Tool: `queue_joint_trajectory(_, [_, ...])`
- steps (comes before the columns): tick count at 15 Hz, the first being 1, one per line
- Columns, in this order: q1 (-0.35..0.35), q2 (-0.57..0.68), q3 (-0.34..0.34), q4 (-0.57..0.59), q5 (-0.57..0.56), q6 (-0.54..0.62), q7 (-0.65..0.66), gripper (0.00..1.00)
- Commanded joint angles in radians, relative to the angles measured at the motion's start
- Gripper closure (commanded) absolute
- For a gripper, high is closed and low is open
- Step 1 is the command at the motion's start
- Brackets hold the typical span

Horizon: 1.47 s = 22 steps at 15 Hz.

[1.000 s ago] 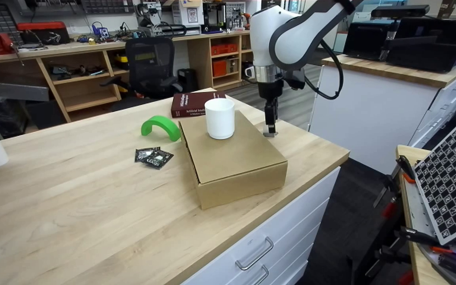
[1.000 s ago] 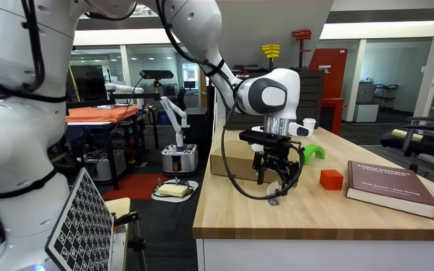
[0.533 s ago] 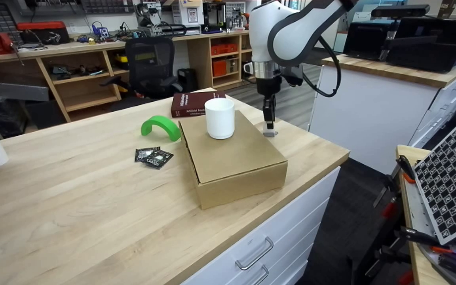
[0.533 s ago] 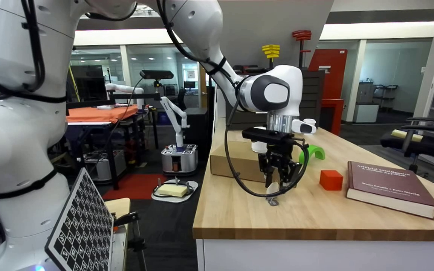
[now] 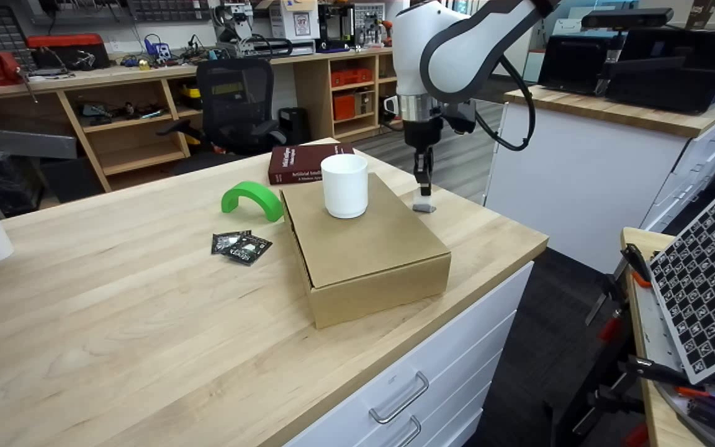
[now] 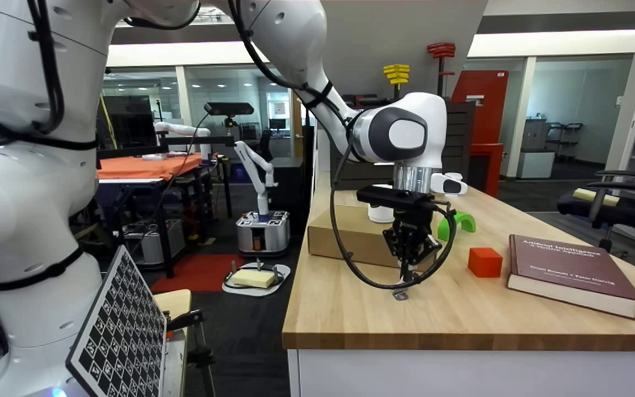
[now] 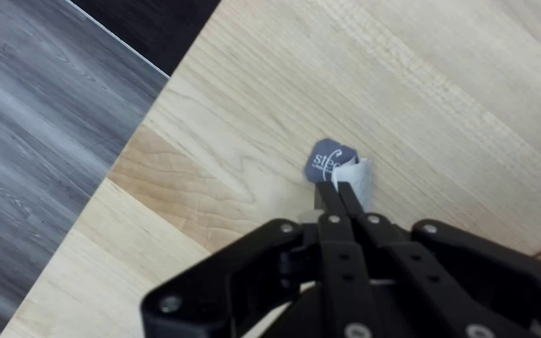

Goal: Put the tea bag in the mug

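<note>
Wrist view: tea bag btwn claw tips.

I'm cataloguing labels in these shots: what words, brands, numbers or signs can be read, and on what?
"Artificial Intelligence" on the book.
"A Modern Approach" beneath it; author line too blurred.
"stee" on the tag of the tea bag; rest hidden, smaller line blurred.
Dark packets: print too blurred.
White mug: none visible.
Background lettering: too small.
</note>
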Motion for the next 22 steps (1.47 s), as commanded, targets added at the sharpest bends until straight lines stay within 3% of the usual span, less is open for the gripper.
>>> queue_joint_trajectory(1, [-0.008,-0.01,-0.007,0.016,0.017,-0.011,-0.015,0.99])
queue_joint_trajectory(12, [0.048,-0.153,-0.015,-0.008,-0.098,-0.013,0.082,0.99])
queue_joint_trajectory(22, [0.113,-0.192,0.042,-0.021,-0.111,-0.024,0.089,0.98])
